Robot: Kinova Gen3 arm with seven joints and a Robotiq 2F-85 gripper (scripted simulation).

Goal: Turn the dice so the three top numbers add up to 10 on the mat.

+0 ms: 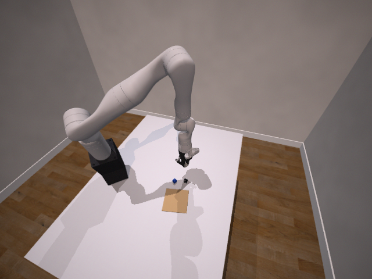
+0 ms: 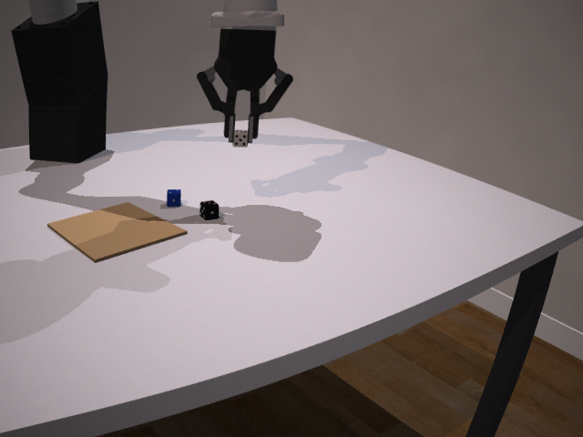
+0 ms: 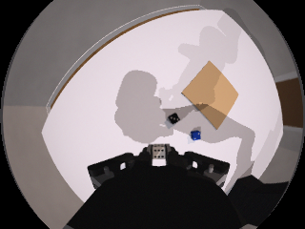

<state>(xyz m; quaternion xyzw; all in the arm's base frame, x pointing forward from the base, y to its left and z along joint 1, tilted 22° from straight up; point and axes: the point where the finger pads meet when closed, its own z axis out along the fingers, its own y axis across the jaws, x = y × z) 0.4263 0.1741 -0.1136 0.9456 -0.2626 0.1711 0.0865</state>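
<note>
My arm [image 1: 132, 90] is smooth, pale grey and rounded, with thin dotted seams ringing its joints. Beyond a pale wrist collar, my black gripper [image 1: 183, 159] [image 2: 241, 129] [image 3: 158, 149] has angular linkages and slim fingers. Behind my hand, a black, blocky pedestal [image 1: 115, 175] [image 2: 66, 94] carries me.
</note>
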